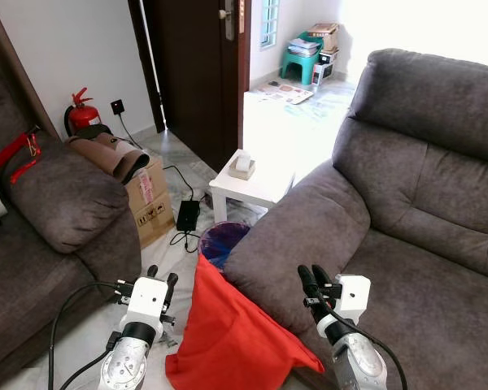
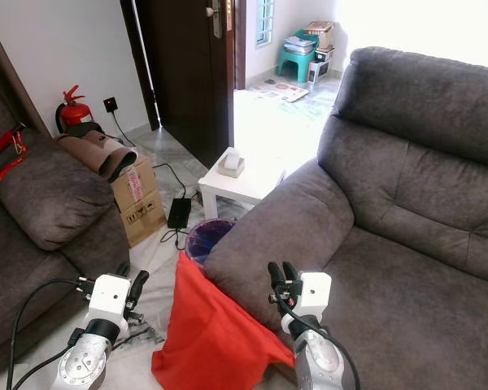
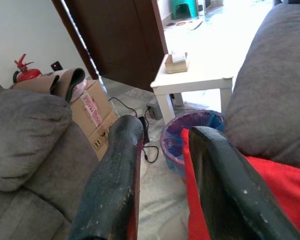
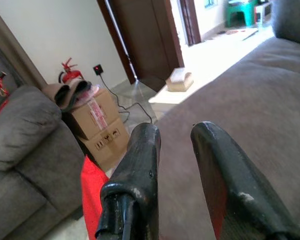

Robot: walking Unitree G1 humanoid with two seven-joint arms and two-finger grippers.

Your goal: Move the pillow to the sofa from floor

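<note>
Both silver arms are raised forward at the bottom of the head views, wrists level. The left gripper (image 1: 161, 278) is held with its two black fingers (image 3: 115, 185) slightly parted and nothing between them. The right gripper (image 1: 311, 279) is likewise held slightly parted and empty, fingers (image 4: 140, 170) pointing forward.

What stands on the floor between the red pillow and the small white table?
A purple-lined waste bin stands there, behind the red pillow and before the white table, seen in both eye views.
</note>
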